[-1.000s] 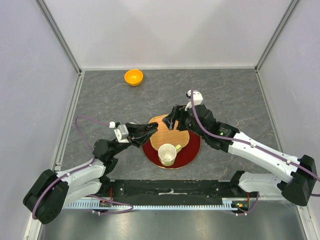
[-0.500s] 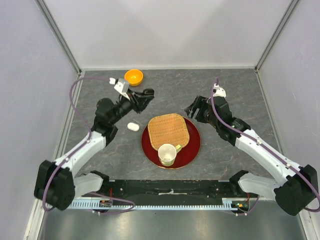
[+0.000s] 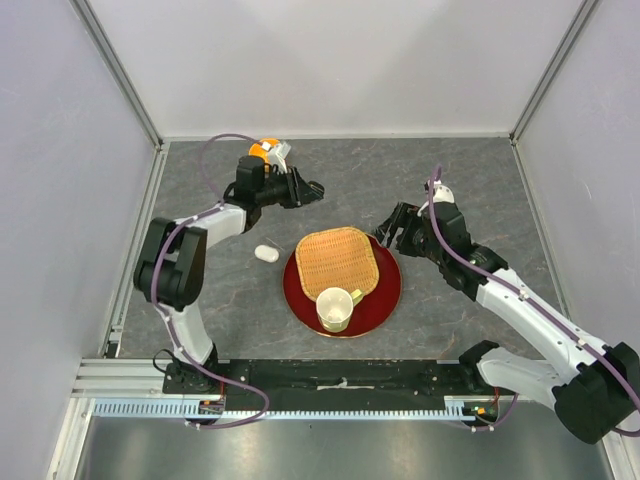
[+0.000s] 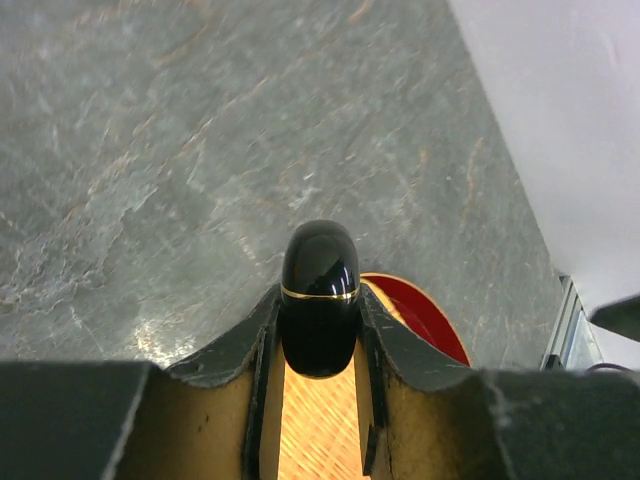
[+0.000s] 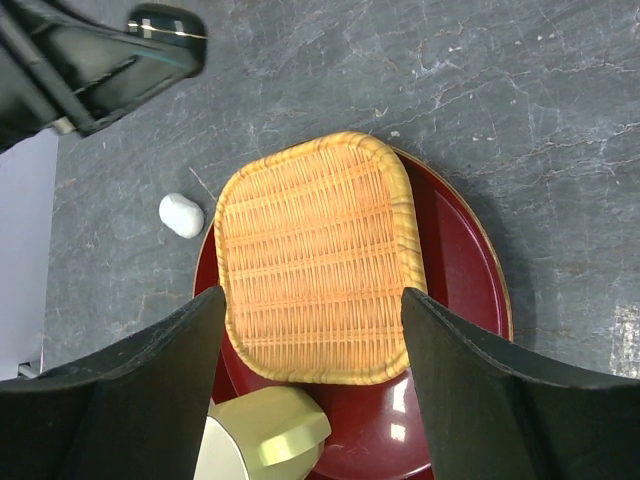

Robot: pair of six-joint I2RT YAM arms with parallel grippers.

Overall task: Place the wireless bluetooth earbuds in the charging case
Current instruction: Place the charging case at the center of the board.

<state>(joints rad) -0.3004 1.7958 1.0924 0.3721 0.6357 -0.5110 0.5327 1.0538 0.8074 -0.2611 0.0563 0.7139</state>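
Black pebble (image 4: 320,285): glossy, ovoid, with a thin gold band. It is clamped between the fingers of the left gripper (image 3: 308,188), above the table at 11 o'clock from the plate. Whether it is a bud or a closed case cannot be told.
White pebble (image 3: 266,253): lies loose on the table (image 3: 470,180), just off the plate's rim at 9 o'clock.
Handling (judged): both pebbles look light, rigid and slippery. The rounded shells could squirt out of a pinch, so hold them across the short sides, near the middle. The black one is gripped that way.
Left gripper: clenched on the black pebble.
Right gripper (image 3: 392,226): released, with its jaws wide and nothing between them. It hovers at 2 o'clock from the plate, looking down on the tray.
Plate (image 3: 388,292): red and round, carrying the tray and the cup.
Tray (image 3: 337,262): woven and empty, covering the plate's far half.
Cup (image 3: 334,308): pale, at the plate's 6 o'clock.
Bowl (image 3: 262,150): orange, at the table's 11 o'clock, partly hidden by the left wrist.
Obstacles (judged): no open case is visible. The plate's rim crowds the white pebble on one side.
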